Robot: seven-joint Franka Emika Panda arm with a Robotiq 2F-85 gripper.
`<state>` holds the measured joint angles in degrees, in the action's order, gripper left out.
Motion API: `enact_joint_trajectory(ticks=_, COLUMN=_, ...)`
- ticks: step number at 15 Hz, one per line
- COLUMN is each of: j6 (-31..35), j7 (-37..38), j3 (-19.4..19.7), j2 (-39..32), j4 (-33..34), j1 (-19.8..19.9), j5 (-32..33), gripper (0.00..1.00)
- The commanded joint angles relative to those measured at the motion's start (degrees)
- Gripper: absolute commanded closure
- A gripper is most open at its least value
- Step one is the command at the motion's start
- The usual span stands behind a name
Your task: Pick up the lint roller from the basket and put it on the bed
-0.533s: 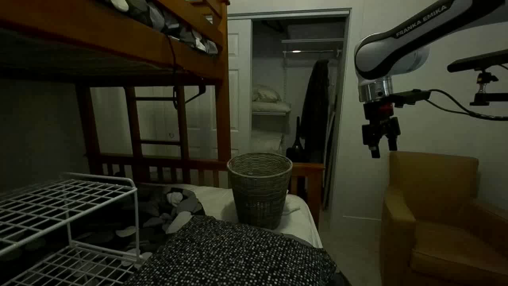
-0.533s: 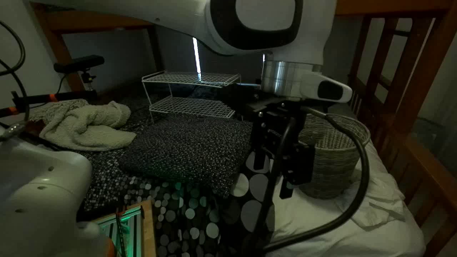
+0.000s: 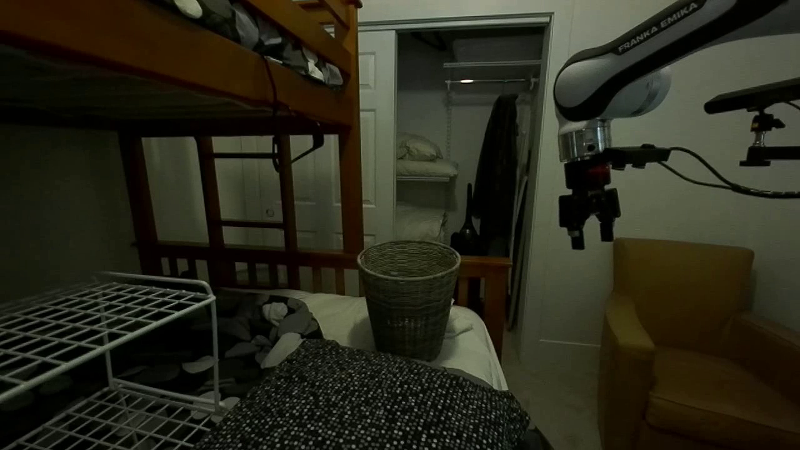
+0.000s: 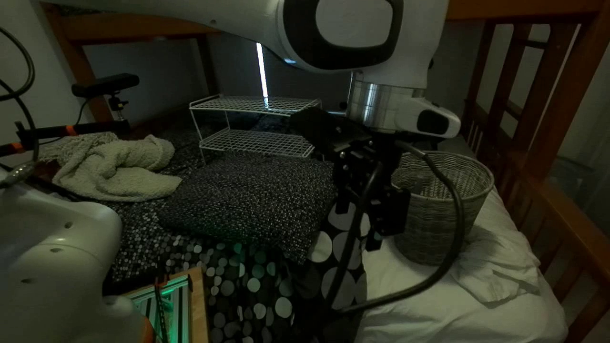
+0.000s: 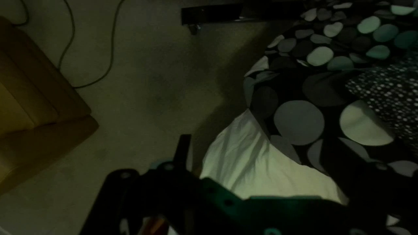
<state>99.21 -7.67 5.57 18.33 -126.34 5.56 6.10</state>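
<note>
Holding nothing, with fingers [image 3: 576, 240] spread apart, at right of the frame in an exterior view, well away from the basket [image 3: 409, 319] standing at centre on the bed [image 3: 337, 306]. Cannot make out the lint roller in this gloom; probably lies inside the basket. Rise first, being about level with its top in that frame, then cross toward centre, stop over the opening and go straight down, clear of the sides, before closing. Lift fully out before swinging aside to the bed.

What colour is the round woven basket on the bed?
Dull brownish grey; the round woven basket shows best in an exterior view, unobstructed.
</note>
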Motion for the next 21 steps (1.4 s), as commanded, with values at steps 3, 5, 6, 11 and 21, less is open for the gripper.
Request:
enact_joint_trajectory(ticks=3, j6=15.6, j7=13.3, j3=-4.6, j2=-5.2, j4=2.4, j1=-4.0, j5=-11.5, gripper=0.0)
enact_joint_trajectory(ticks=5, j6=25.0, j7=17.7, j3=-6.5, j2=-8.6, j4=4.6, j1=-4.3, j5=-9.5, gripper=0.0)
enact_joint_trajectory(ticks=6, j6=29.5, j7=18.7, j3=-7.1, j2=-10.8, j4=5.9, j1=-4.0, j5=-6.9, gripper=0.0)
enact_joint_trajectory(ticks=11, j6=25.6, j7=-5.4, j3=-4.6, j2=-21.2, j4=17.1, j1=-5.0, j5=-20.4, gripper=0.0)
enact_joint_trajectory(ticks=21, j6=33.2, j7=-14.9, j3=-7.1, j2=-27.4, j4=21.2, j1=-6.1, j5=-18.1, gripper=0.0)
